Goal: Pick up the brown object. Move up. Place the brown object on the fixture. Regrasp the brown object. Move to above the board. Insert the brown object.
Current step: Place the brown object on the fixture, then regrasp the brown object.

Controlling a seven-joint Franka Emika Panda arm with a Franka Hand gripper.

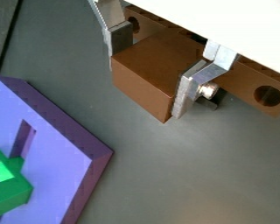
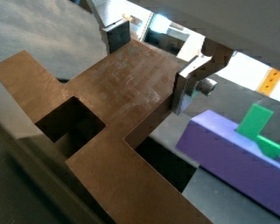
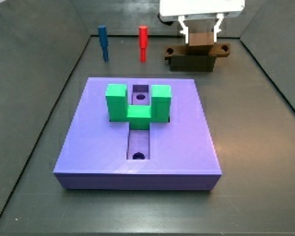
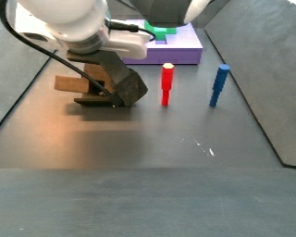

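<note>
My gripper (image 1: 154,68) is shut on the brown object (image 1: 145,83), with one silver finger (image 1: 203,80) on each side of it. In a wrist view the brown object (image 2: 113,101) fills the frame and shows its notched sides between the fingers (image 2: 187,87). In a side view my gripper (image 3: 202,39) holds the brown object (image 3: 206,46) right over the dark fixture (image 3: 187,64) at the far end of the floor. The gripper (image 4: 107,76), the brown object (image 4: 74,85) and the fixture (image 4: 126,90) show in both side views. I cannot tell whether the object touches the fixture.
The purple board (image 3: 175,147) lies mid-floor with a green U-shaped block (image 3: 137,103) on it; both also show in a wrist view (image 1: 55,131). A red peg (image 3: 144,41) and a blue peg (image 3: 102,41) stand upright beside the fixture. Dark walls ring the floor.
</note>
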